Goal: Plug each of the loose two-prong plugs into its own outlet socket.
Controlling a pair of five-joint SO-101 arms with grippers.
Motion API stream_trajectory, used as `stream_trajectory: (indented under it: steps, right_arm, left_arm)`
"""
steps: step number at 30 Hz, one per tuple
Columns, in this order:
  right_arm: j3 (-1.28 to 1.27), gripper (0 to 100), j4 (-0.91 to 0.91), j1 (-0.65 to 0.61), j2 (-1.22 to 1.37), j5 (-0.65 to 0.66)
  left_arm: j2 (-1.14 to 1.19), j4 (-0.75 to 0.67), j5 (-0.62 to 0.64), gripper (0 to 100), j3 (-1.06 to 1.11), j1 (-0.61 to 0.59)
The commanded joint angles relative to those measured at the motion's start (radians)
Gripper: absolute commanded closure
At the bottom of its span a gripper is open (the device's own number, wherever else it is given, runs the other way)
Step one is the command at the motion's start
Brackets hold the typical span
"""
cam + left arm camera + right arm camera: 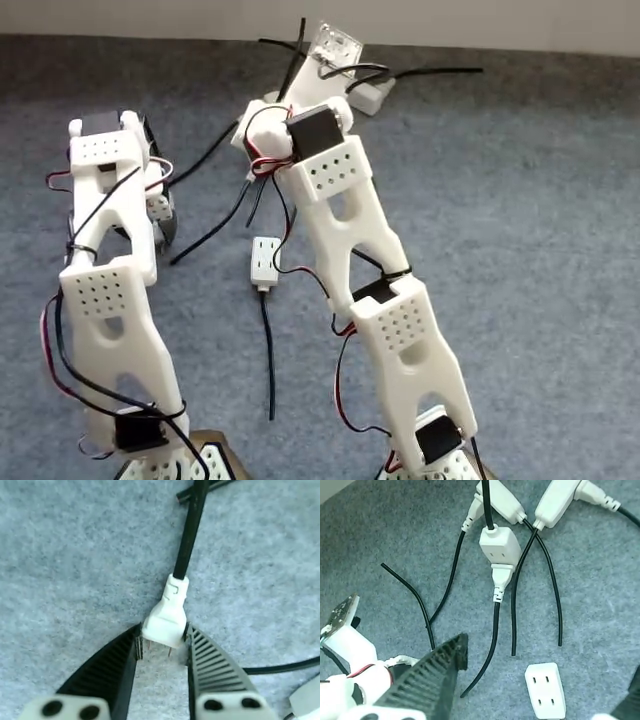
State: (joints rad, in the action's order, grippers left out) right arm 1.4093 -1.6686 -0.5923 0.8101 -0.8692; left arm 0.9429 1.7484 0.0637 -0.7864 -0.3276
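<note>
Grey carpeted surface (540, 260) | left hand (164, 632) pinching a white two-prong plug (167, 615) on a black cord (190, 530) | right hand (550, 660) spread wide, white outlet socket (545, 690) lying near it

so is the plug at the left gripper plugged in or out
Out. In the left wrist view the white plug sits between the left gripper's fingers with both prongs bare over the carpet, in no socket.
</note>
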Motion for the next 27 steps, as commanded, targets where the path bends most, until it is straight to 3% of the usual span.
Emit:
stream_trajectory:
  steps: [1,8,27]
  right_arm:
    - [0.044,53.4,-0.008,-0.010,-0.025,0.000]
    - [0.044,53.4,-0.008,-0.010,-0.025,0.000]
    - [0.054,53.4,0.001,-0.012,0.054,0.000]
  left_arm:
    - [0.067,-0.023,-0.008,96,-0.050,0.004]
    - [0.022,0.028,-0.104,83,-0.139,0.002]
    - [0.002,0.012,-0.178,82,-0.228,0.071]
